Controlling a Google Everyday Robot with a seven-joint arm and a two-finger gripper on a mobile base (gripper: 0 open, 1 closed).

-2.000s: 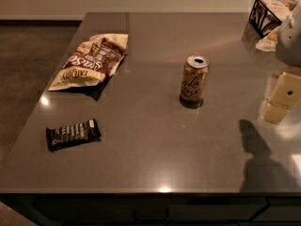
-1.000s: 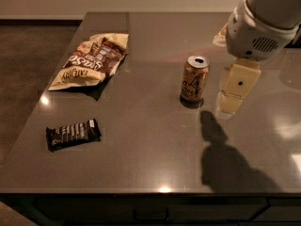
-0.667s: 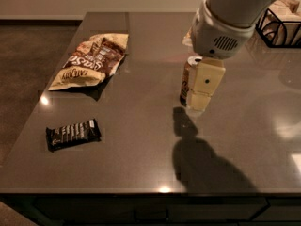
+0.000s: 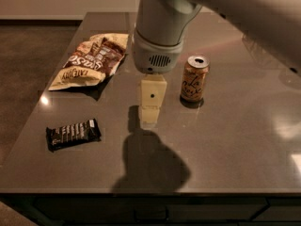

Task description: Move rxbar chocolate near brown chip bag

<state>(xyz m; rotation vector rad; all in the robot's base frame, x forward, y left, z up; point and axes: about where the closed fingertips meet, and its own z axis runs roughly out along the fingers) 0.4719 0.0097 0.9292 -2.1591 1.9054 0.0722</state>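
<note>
The gripper [image 4: 149, 117], a cream-coloured piece hanging from the grey wrist housing [image 4: 159, 29], sits near the middle of the frame, pointing down over the dark grey table [image 4: 235, 140]. Its tip is well above the surface, not in contact with it. From this angle it cannot be told whether the gripper is spread wide or drawn narrow. The rxbar chocolate [image 4: 73, 134] lies flat at the lower left of the frame, close to the table's left edge, its black wrapper set slightly askew with the white lettering facing up. It is well apart from the gripper, down and to the left of it. The brown chip bag [image 4: 89, 60] lies crumpled in the upper left, its lower edge separated from the bar by a stretch of bare tabletop. An orange-tan drink can [image 4: 194, 79] stands upright just right of the gripper, near it but not touching. The arm's broad shadow [image 4: 150, 161] falls on the table below the gripper, toward the front edge. The pale upper arm [image 4: 254, 13] crosses the upper right corner.
</note>
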